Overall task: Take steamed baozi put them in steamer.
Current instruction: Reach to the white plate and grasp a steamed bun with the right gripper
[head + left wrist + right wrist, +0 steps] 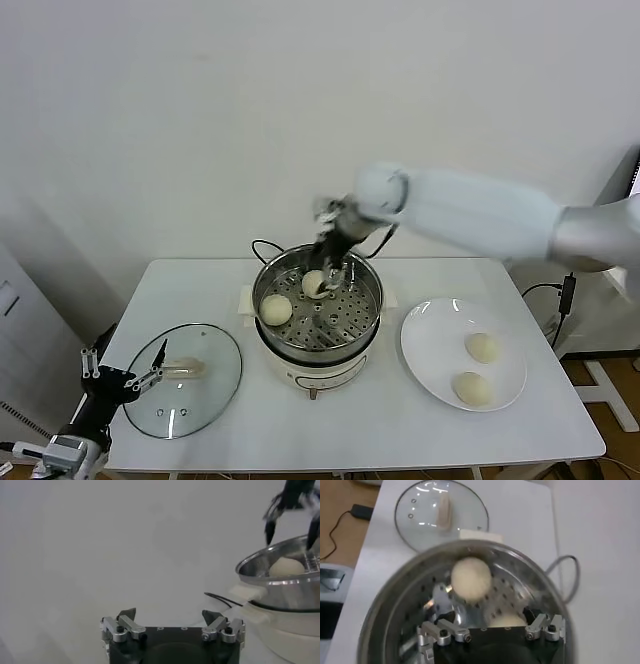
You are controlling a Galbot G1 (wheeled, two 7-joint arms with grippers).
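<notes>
Our right gripper [333, 262] hangs jaws open over a baozi [315, 283] in the steamer [368, 305]; lifting carelessly could clip it against the rim.

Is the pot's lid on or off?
Off. The glass lid lies flat on the table, left of the open steamer, which holds two buns.

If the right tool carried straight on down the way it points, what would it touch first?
Probably the baozi directly beneath the right tool, lying on the steamer floor; whether they already touch is unclear.
</notes>
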